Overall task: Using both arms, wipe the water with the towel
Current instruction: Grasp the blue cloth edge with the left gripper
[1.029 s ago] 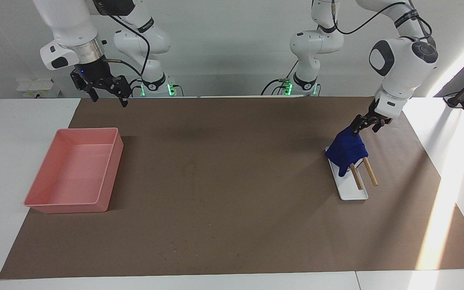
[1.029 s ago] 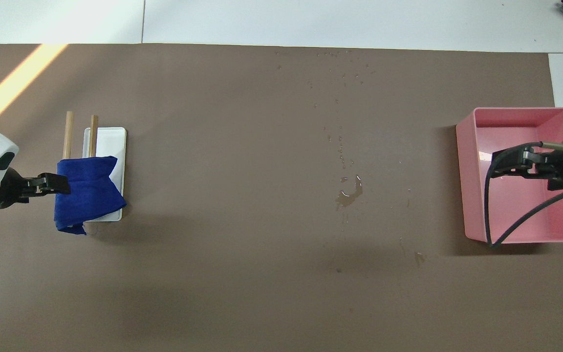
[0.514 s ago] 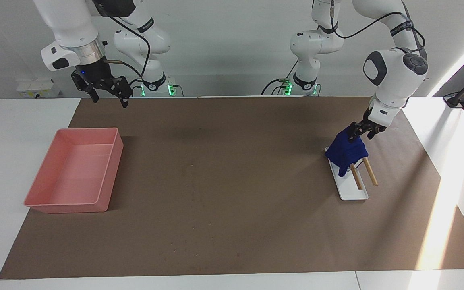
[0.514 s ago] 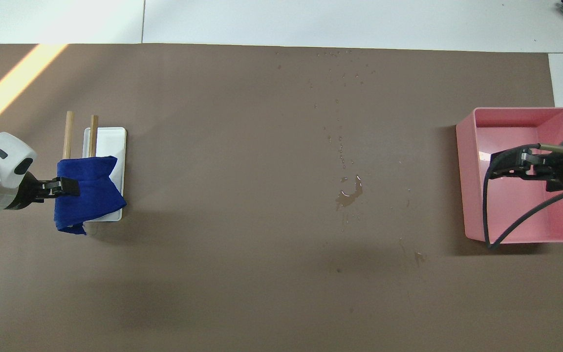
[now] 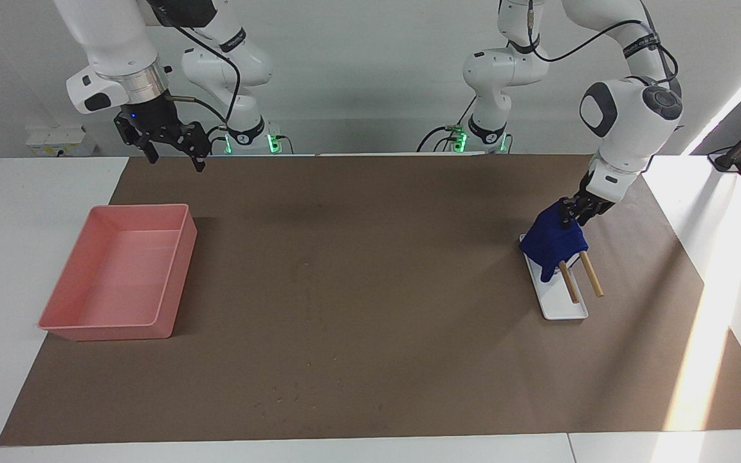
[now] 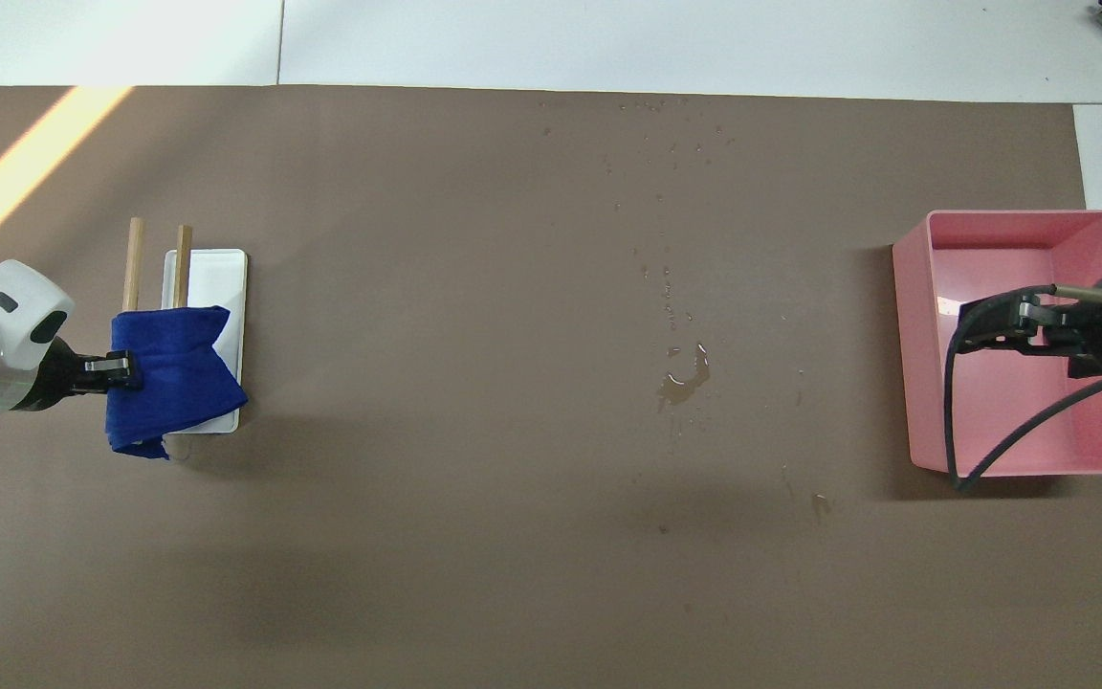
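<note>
Blue towel (image 5: 554, 239), draped over a rack (image 5: 557, 297) at the left arm's end of the desk, is pinched by the left gripper (image 5: 568, 214); lifting toward the spilled water (image 6: 683, 376) likely follows. Right gripper (image 5: 171, 153) waits, fingers apart, over a pink tray (image 5: 81, 326).

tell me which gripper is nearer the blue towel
Left. The left gripper is at the towel draped on the rack; the right gripper waits in the air by the pink tray.

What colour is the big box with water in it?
The tray is pink, clearest in the facing view.
</note>
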Controlling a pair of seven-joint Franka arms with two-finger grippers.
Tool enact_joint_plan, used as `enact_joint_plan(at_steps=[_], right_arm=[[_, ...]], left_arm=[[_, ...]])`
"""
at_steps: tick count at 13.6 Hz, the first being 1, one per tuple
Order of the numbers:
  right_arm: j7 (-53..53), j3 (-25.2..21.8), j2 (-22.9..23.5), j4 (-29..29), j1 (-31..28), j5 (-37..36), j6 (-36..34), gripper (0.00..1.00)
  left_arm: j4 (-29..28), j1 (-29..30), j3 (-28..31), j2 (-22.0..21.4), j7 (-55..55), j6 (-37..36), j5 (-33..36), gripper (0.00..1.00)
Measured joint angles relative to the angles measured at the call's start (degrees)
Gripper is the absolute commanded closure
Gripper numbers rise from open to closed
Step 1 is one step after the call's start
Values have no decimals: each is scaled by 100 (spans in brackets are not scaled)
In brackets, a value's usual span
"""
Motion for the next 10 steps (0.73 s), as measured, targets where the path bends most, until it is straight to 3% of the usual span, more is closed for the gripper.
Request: enact_joint_plan(at_steps=[2,6,7,8,9,10], right_arm=[[0,-1,-18,-33,0,0,0,0],[0,-1,-30,-70,0,0,5,0],[0,-1,-31,-71,0,0,5,0],[0,-1,-33,-71,-1,0,6,0],[0,-2,-35,-72,-2,0,6,0],[0,-3,-37,-73,-2,0,6,0]], left_arm=[[0,-30,2,-1,3,-7,11,83],[8,-40,2,-2,37,-29,16,83],[29,-43,1,5,37,-58,15,78],[78,-48,0,31,36,-117,15,60],[146,-51,-1,73,34,-191,15,50],[217,-51,2,99,14,-291,15,46]])
